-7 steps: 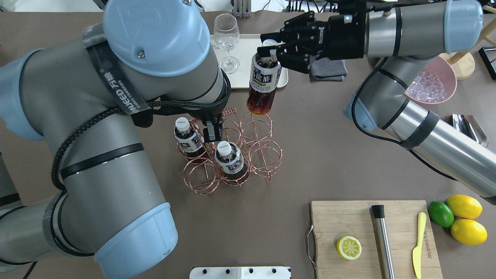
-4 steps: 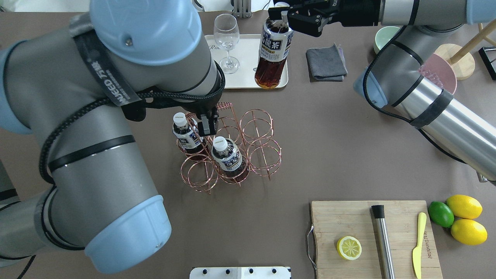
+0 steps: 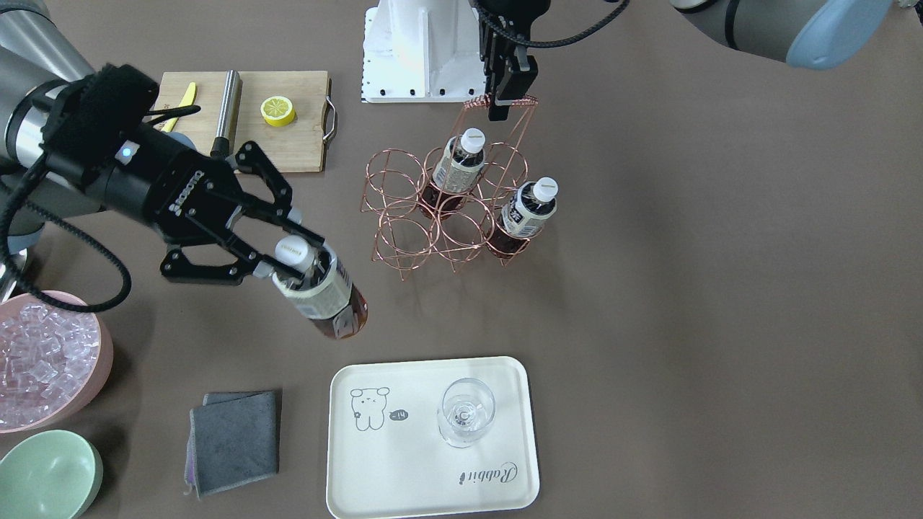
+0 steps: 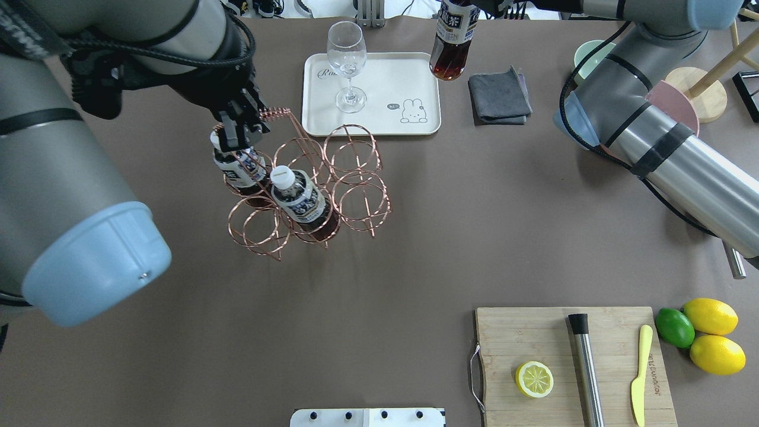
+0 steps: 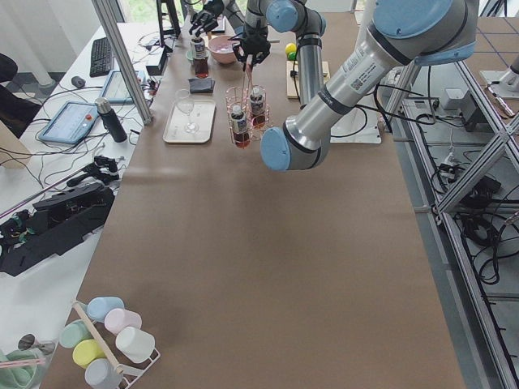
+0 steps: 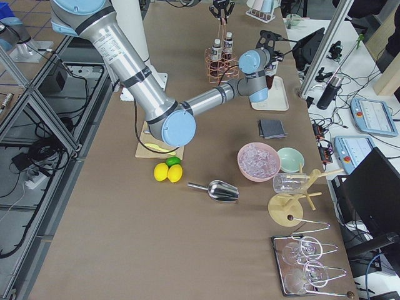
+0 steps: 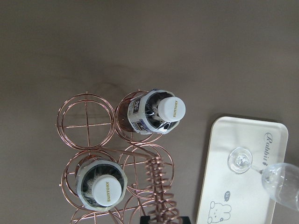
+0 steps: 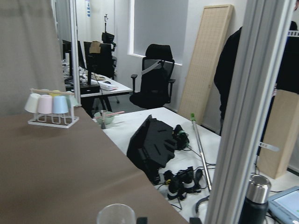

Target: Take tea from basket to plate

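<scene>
My right gripper [image 3: 288, 258] is shut on the neck of a tea bottle [image 3: 326, 294] and holds it tilted in the air, between the basket and the plate. In the overhead view this bottle [image 4: 453, 35] shows at the top edge, by the plate's far right corner. The cream plate [image 3: 404, 468] [image 4: 379, 77] carries a stemmed glass [image 3: 466, 412]. The copper wire basket [image 3: 404, 216] [image 4: 356, 196] holds two more tea bottles [image 4: 299, 198] [image 4: 237, 166]. My left gripper [image 3: 505, 97] [image 4: 234, 133] is shut on the basket's handle [image 4: 274, 112].
A grey cloth [image 4: 498, 95] lies right of the plate. A pink bowl of ice [image 3: 43, 360] and a green bowl [image 3: 43, 476] stand beyond it. A cutting board [image 4: 533, 338] with a lemon half, a metal bar and a yellow knife sits front right, beside lemons and a lime [image 4: 705, 332].
My right gripper has carried the tea bottle farther away, past the plate's right edge. My left arm has drawn the basket and its two bottles to the left.
</scene>
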Tool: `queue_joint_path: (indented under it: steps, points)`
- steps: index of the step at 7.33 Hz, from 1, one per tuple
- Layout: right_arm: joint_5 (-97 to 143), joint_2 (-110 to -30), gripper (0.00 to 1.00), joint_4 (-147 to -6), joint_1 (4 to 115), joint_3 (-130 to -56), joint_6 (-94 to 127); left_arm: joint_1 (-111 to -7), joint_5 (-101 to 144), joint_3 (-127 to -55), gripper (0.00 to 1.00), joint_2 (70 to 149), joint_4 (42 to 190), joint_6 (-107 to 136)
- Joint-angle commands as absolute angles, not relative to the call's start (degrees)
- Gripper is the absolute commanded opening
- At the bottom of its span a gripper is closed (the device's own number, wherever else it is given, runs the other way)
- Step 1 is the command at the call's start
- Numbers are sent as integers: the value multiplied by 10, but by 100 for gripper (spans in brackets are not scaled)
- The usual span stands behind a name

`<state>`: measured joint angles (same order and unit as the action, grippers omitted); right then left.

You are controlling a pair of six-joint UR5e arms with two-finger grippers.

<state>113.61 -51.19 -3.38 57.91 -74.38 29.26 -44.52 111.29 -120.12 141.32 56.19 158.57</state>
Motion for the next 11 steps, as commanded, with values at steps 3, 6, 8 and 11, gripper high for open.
queue_joint_path:
  steps: [3, 6, 8, 11]
  points:
    - [936, -443, 0, -23, 511, -588, 222, -610, 1191, -1215, 0, 1300, 569, 1313]
    - [897, -427, 0, 24, 479, -522, 226, -714, 1205, -1071, 0, 1198, 744, 1022]
    - [886, -427, 0, 32, 463, -519, 237, -766, 1230, -948, 0, 1201, 842, 949]
    - [872, -428, 0, 50, 449, -515, 293, -819, 1240, -846, 0, 1235, 877, 892]
